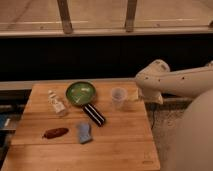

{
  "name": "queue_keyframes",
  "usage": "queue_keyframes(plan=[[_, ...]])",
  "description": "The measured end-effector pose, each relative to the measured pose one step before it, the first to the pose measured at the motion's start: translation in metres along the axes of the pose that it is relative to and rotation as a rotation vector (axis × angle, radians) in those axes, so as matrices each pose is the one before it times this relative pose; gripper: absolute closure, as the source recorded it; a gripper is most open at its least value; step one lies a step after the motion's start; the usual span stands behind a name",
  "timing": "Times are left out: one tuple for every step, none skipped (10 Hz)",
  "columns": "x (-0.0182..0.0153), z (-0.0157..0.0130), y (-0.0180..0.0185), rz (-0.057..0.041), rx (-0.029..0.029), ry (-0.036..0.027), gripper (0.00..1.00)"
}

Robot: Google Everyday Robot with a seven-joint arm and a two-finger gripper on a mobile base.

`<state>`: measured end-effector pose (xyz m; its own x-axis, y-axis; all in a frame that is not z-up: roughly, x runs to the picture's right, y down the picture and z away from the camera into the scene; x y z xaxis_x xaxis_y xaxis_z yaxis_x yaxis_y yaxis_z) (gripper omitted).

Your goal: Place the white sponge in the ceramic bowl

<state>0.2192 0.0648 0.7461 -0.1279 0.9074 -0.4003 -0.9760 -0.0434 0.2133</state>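
Observation:
The white sponge (84, 132), pale bluish, lies on the wooden table (120, 145) near its front middle. The ceramic bowl (81, 92), green inside with a dark rim, sits at the table's back centre, behind and a little left of the sponge. My gripper (151, 95) hangs at the end of the white arm (175, 81) over the table's back right corner, just right of the clear plastic cup (118, 96). It is well away from the sponge and nothing shows in it.
A dark oblong object (94, 114) lies between bowl and sponge. A reddish-brown lump (55, 132) lies left of the sponge. A small pale bottle (57, 104) lies left of the bowl. A dark ledge and window posts run behind the table.

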Motion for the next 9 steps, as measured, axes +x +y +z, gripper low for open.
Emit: queue_keyframes(plan=[[0.00001,0.00005,0.00004,-0.00011,0.00004,0.00008,0.2],[0.00004,0.0,-0.00006,0.00002,0.00004,0.00003,0.2],[-0.00004,0.00001,0.00013,-0.00007,-0.00009,-0.00002,0.2],[-0.00065,-0.00023,0.00015,0.00035,-0.00145,0.00017,0.2],[-0.00121,-0.00038,0.00021,-0.00942,-0.00412,0.00304,0.2],[-0.00318,-0.00338,0.0018,-0.01595,-0.00914,0.00204,0.2],[-0.00216,-0.00291,0.00528,-0.02248,-0.00418,0.00252,0.2],[-0.00025,-0.00485,0.01918,-0.03584,-0.01821,0.001,0.2],[0.00196,-0.00439,0.02142,-0.0427,-0.01178,-0.00054,0.2]])
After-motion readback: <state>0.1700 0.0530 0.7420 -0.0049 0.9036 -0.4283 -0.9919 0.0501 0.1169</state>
